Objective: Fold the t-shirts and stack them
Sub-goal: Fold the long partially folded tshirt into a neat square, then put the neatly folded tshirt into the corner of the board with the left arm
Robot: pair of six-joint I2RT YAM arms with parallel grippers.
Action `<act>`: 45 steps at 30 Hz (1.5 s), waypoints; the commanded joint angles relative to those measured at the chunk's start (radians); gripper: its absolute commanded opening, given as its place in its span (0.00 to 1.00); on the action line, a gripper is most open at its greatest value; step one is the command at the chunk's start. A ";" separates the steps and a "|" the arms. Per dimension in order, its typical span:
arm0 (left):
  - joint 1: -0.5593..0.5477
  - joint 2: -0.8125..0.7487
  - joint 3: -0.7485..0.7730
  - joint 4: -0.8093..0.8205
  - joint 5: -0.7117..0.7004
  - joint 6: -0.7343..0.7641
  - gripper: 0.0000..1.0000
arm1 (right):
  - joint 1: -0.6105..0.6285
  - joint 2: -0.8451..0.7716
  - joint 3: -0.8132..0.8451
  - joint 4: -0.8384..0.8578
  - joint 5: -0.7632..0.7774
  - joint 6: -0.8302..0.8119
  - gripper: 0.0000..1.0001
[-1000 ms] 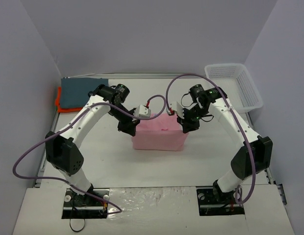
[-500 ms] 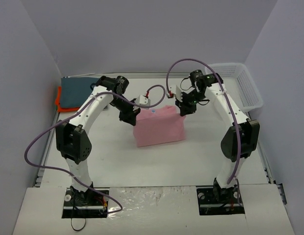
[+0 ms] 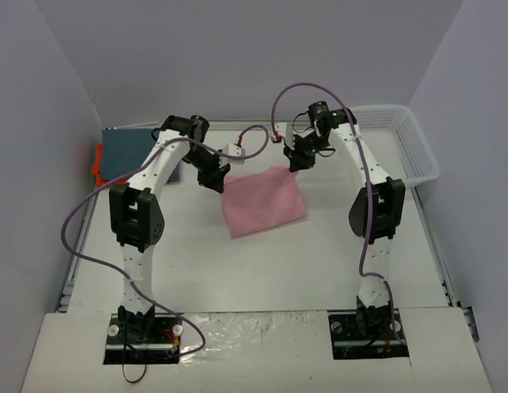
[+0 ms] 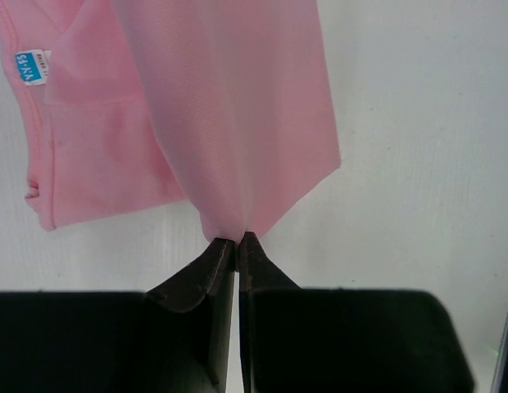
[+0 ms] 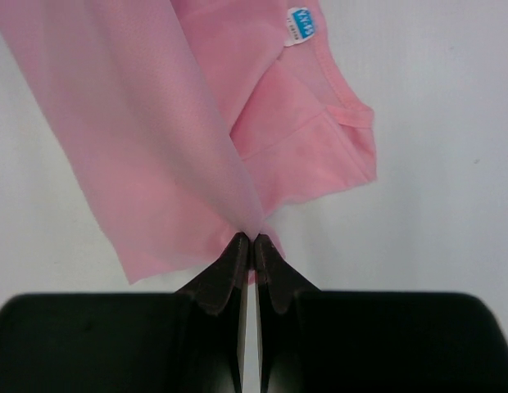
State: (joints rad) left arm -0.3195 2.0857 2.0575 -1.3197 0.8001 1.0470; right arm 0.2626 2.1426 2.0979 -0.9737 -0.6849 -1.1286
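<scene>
A light pink t-shirt [image 3: 263, 203] hangs stretched between my two grippers above the middle of the table. My left gripper [image 3: 218, 182] is shut on its far left corner, my right gripper [image 3: 292, 164] on its far right corner. In the left wrist view the pink cloth [image 4: 229, 123] runs up from the pinched fingertips [image 4: 238, 239], with a blue neck label [image 4: 29, 67] at the upper left. The right wrist view shows the pink cloth [image 5: 156, 131] pinched the same way at my gripper [image 5: 253, 239]. A dark slate blue-grey t-shirt [image 3: 127, 151] lies on an orange one [image 3: 97, 167] at the far left.
A white mesh basket [image 3: 393, 143] stands at the far right corner. Purple cables loop from both arms over the table. Grey walls close in the back and both sides.
Both arms have stretched toward the back of the table, carrying the pink t-shirt's held edge away. The shirt has tilted and shifted farther from the arm bases.
</scene>
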 commanded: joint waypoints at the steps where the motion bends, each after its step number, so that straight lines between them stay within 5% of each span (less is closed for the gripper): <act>1: 0.037 0.043 0.095 -0.239 0.024 0.045 0.02 | -0.010 0.094 0.125 0.018 -0.030 0.012 0.00; 4: 0.068 0.123 0.157 -0.149 -0.010 -0.014 0.11 | -0.013 0.260 0.252 0.072 0.002 0.061 0.04; 5: 0.077 0.154 0.164 -0.101 -0.021 -0.081 0.18 | -0.014 0.304 0.287 0.096 0.011 0.087 0.29; 6: 0.095 0.168 0.162 -0.007 -0.044 -0.108 0.37 | -0.014 0.394 0.365 0.152 0.031 0.137 0.31; 8: 0.106 0.206 0.164 0.081 -0.077 -0.212 0.49 | -0.011 0.477 0.453 0.281 0.062 0.231 0.39; 9: 0.111 0.214 0.167 0.149 -0.091 -0.238 0.88 | -0.008 0.503 0.486 0.320 0.076 0.278 0.41; 10: 0.114 0.217 0.164 0.186 -0.111 -0.272 0.91 | -0.006 0.522 0.500 0.352 0.085 0.332 0.41; 15: 0.114 0.108 0.054 0.342 -0.191 -0.387 0.94 | 0.007 0.415 0.348 0.435 0.134 0.374 0.44; 23: 0.112 -0.226 -0.311 0.710 -0.384 -0.665 0.94 | 0.026 -0.021 -0.214 0.651 0.245 0.386 0.46; 30: 0.129 -0.315 -0.341 0.677 -0.368 -0.838 0.94 | 0.113 -0.246 -0.376 0.684 0.546 0.432 0.48; 45: 0.364 -0.527 -0.634 0.815 -0.237 -1.096 0.94 | 0.546 -0.356 -0.644 0.563 0.668 0.467 0.52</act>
State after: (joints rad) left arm 0.0055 1.6482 1.4384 -0.5510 0.4854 0.0498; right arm 0.8104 1.7916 1.4586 -0.3843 -0.0784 -0.6888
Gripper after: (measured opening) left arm 0.943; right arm 0.520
